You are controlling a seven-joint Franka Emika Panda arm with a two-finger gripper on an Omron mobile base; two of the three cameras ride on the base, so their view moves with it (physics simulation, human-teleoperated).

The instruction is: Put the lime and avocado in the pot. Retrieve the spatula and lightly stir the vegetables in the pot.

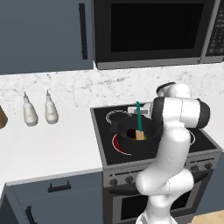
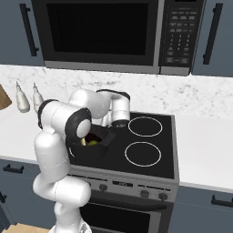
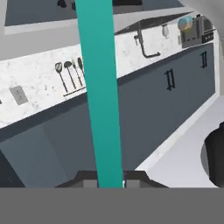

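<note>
Spatula (image 1: 139, 121) stands blade-down in the pot (image 1: 133, 132) on the stove's front-left burner.

Its tan blade rests inside the dark pot, teal handle rising toward twelve o'clock; in the right base view the lime (image 2: 93, 143) shows yellow-green inside. The tool (image 3: 110, 183) pinches the handle between its fingertips. A hard sweep could shove the pot off the burner or flick the lime over the rim. The white arm arches up from the base, elbow high, wrist bent over the stove (image 2: 150, 150).
</note>
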